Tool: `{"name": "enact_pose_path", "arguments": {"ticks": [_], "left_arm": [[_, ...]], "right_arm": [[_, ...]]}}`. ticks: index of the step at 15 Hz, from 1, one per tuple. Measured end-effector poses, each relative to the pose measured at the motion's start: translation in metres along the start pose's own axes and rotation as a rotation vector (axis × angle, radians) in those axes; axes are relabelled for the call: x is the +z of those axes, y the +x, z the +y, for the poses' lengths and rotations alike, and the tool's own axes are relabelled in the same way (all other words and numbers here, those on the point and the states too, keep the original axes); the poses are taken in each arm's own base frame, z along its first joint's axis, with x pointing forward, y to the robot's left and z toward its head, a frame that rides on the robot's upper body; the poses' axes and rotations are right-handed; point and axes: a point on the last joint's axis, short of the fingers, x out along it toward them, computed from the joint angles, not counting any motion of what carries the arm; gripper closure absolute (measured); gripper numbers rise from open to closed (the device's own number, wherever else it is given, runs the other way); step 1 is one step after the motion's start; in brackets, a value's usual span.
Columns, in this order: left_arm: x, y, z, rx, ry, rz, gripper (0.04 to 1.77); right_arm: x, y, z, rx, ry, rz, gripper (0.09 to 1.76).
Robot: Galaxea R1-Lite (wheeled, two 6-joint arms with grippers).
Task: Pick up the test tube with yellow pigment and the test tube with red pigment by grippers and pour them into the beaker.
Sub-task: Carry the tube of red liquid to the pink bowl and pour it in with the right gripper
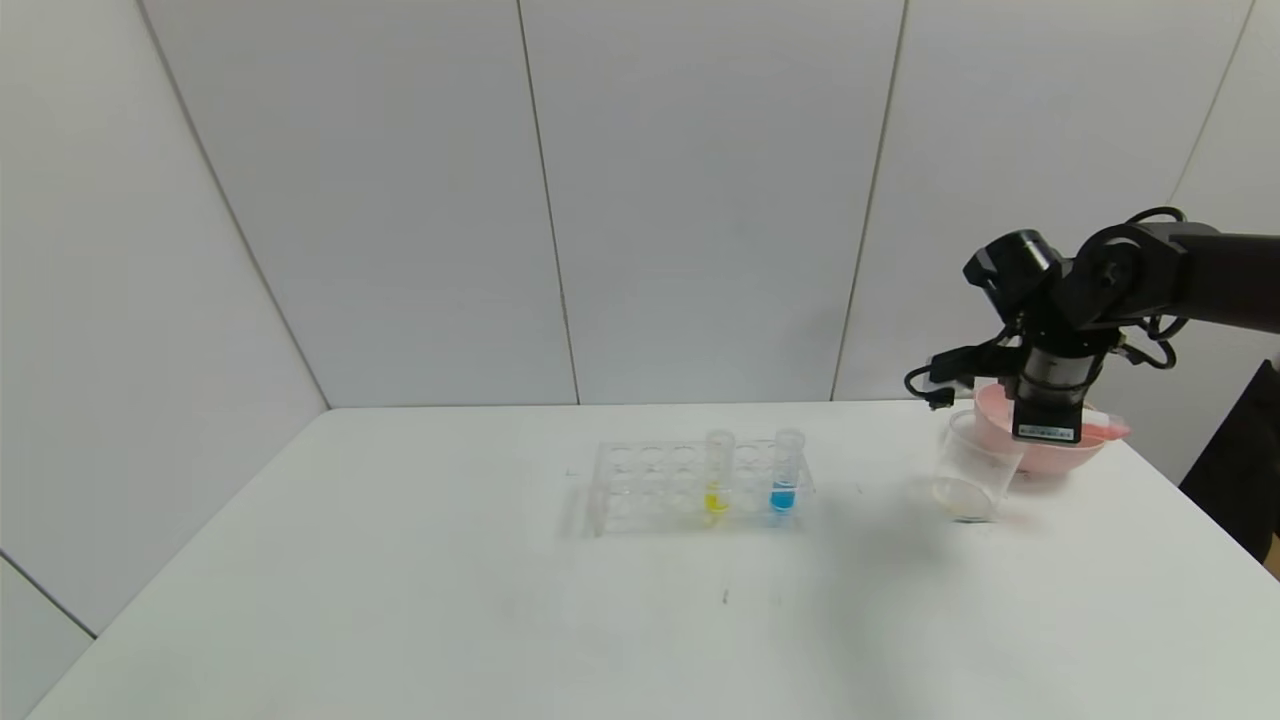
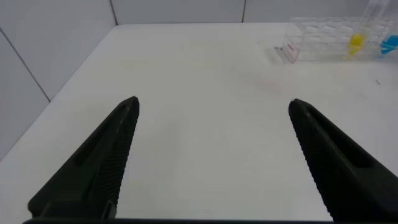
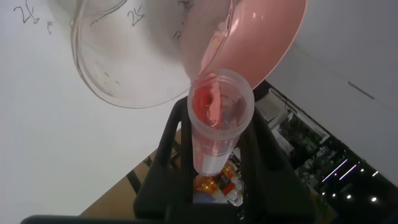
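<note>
Right gripper (image 3: pixel 214 180) clamped on red tube (image 3: pixel 217 118), held beside beaker (image 1: pixel 975 465) and in front of pink bowl (image 1: pixel 1040 455), mouth aimed toward beaker rim, presumably to tip pigment in; red still visible inside tube. Well off to its left, clear rack (image 1: pixel 690 485) keeping yellow tube (image 1: pixel 717 472) and blue tube (image 1: pixel 786 470) upright, yellow untouched. Left gripper (image 2: pixel 211 162) open, parked over bare table (image 2: pixel 199 74). Count: three tubes, one beaker, one bowl, one rack.
</note>
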Motion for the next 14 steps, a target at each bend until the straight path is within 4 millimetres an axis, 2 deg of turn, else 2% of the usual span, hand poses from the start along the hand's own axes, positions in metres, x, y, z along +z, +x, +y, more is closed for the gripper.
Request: {"name": "enact_pose_path", "arguments": {"ticks": [14], "left_arm": [[0.0, 0.0, 0.0, 0.0, 0.0, 0.0, 0.09]], "right_arm": [[0.0086, -0.0001, 0.001, -0.087, -0.053, 0.108, 1.35]]}}
